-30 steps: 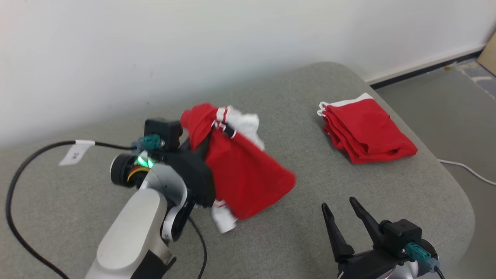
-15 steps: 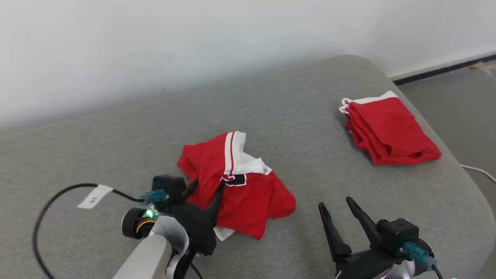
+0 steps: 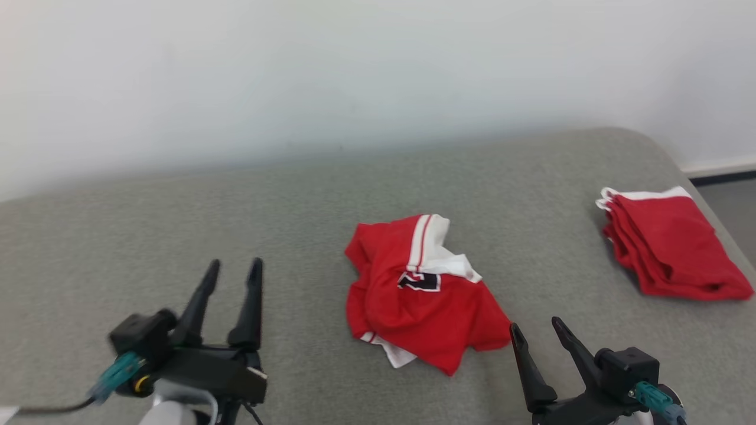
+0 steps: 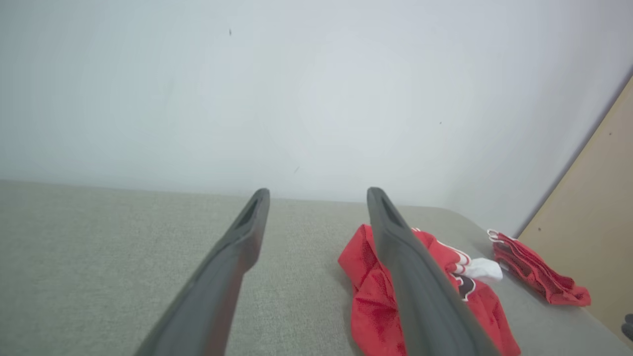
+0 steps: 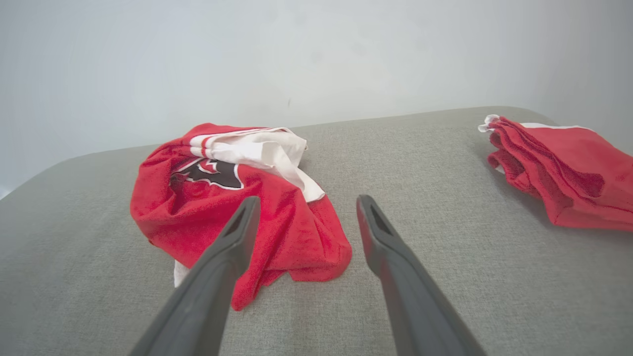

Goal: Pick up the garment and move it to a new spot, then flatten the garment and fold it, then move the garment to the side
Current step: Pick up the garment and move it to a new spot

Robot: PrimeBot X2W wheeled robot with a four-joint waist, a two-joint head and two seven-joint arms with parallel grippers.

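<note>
The garment (image 3: 422,295) is a red jersey with white trim and a black emblem, lying crumpled in a heap on the grey cushioned surface (image 3: 295,200). My left gripper (image 3: 235,268) stands open to the garment's left, well apart from it, with nothing between its fingers. My right gripper (image 3: 536,330) is open just off the heap's lower right corner. In the left wrist view the garment (image 4: 368,291) lies partly behind the right finger. In the right wrist view the garment (image 5: 198,207) lies ahead and left of the open fingers (image 5: 237,232).
A second red garment with a white edge (image 3: 667,251) lies folded at the surface's right side, also in the right wrist view (image 5: 559,168). A white wall (image 3: 354,77) runs behind. The surface's rounded right edge drops to the floor (image 3: 732,206).
My left gripper opened and let the garment drop into a heap, then drew back to the left, away from it. The head camera has turned, shifting the whole picture. My right gripper stayed open.
</note>
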